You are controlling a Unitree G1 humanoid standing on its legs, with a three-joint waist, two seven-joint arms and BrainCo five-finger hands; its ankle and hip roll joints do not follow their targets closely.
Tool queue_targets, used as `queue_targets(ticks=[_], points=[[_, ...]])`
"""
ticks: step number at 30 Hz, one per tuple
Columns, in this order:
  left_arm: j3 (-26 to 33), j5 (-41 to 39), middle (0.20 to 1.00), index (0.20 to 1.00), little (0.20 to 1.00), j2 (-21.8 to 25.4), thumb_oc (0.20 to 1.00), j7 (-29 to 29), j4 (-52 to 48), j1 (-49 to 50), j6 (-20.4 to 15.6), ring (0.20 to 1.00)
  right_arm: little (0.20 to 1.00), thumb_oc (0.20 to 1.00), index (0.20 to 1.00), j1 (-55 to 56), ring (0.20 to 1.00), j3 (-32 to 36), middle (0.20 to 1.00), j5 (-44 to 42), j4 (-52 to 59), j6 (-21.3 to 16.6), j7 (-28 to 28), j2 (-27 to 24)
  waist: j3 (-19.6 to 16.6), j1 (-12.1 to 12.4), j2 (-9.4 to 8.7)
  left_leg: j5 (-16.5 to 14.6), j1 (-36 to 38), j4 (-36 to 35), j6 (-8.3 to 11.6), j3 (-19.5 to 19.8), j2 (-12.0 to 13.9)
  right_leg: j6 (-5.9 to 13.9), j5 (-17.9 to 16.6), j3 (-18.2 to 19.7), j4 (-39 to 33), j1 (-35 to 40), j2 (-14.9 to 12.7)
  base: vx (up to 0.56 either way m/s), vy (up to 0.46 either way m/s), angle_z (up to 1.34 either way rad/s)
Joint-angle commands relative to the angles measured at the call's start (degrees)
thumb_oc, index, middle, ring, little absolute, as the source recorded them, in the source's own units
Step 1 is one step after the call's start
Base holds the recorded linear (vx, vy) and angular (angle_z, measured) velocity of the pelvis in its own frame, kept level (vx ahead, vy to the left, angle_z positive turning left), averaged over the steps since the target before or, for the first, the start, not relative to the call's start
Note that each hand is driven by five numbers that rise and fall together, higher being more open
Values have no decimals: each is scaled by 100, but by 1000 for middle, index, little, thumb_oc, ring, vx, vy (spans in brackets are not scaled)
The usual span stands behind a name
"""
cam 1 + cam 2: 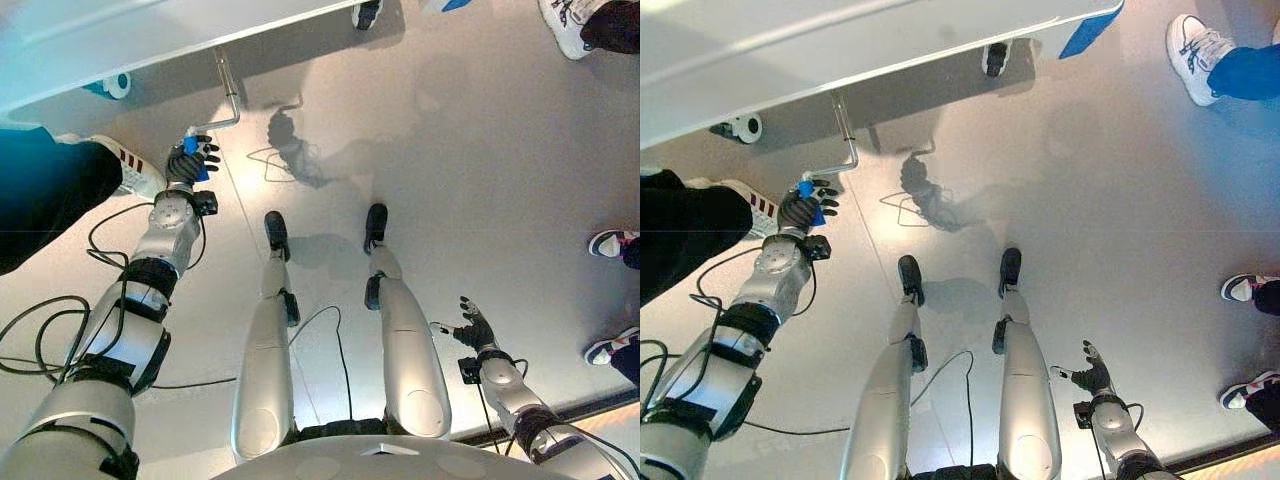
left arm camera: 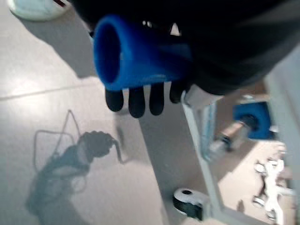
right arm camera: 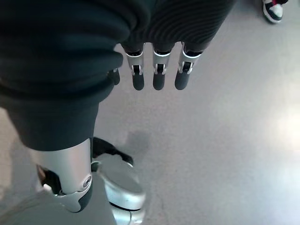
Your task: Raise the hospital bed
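Note:
The white hospital bed stretches across the top left of the eye views. A bent metal crank hangs from its edge and ends in a blue grip. My left hand is shut on that blue grip, fingers curled round it in the left wrist view. My right hand hangs low at my right side, fingers relaxed and open, holding nothing.
A person in dark trousers and a white shoe stands close by my left hand. Other people's shoes show at the right and top right. A bed castor sits under the bed; grey floor lies ahead.

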State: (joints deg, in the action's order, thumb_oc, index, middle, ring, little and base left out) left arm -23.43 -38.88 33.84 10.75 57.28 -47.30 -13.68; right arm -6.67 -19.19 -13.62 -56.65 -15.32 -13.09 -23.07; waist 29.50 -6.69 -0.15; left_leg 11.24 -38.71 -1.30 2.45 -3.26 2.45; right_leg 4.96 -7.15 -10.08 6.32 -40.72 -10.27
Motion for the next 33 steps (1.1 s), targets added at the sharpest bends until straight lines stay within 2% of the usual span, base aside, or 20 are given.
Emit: queue_targets(ticks=[1,13,29,33], points=[[422,297,200,200,200,564,200,203,497,-265,-23,200,1000,1000,1000,198,1000,-58,1000,-168,-36,16,-104,-122,29,152,-351,-223,-116,465,88,-267,-54,554,-64,207,284,-60,-318,29,40,6],[238,604,200,200,200,456,200,358,1051,-734,67,200,1000,1000,1000,71,1000,-320,1000,-217,273,-88,-178,-95,29,73,-450,-230,-560,450,59,-350,-85,593,-146,287,174,-478,-330,18,25,0],[7,1021,200,200,200,119,200,566,1227,-1141,126,200,1000,1000,1000,131,1000,-484,1000,-90,1061,-222,-322,-286,29,-209,-356,-157,-841,377,107,-695,17,586,-266,689,169,-1103,-207,-5,1,-11],[-20,1147,200,200,200,37,200,620,1245,-1234,119,200,1000,1000,1000,153,1000,-505,1000,-33,1351,-272,-344,-395,29,-359,-330,-153,-838,374,113,-893,85,569,-326,903,183,-1295,-107,-30,9,-19]])
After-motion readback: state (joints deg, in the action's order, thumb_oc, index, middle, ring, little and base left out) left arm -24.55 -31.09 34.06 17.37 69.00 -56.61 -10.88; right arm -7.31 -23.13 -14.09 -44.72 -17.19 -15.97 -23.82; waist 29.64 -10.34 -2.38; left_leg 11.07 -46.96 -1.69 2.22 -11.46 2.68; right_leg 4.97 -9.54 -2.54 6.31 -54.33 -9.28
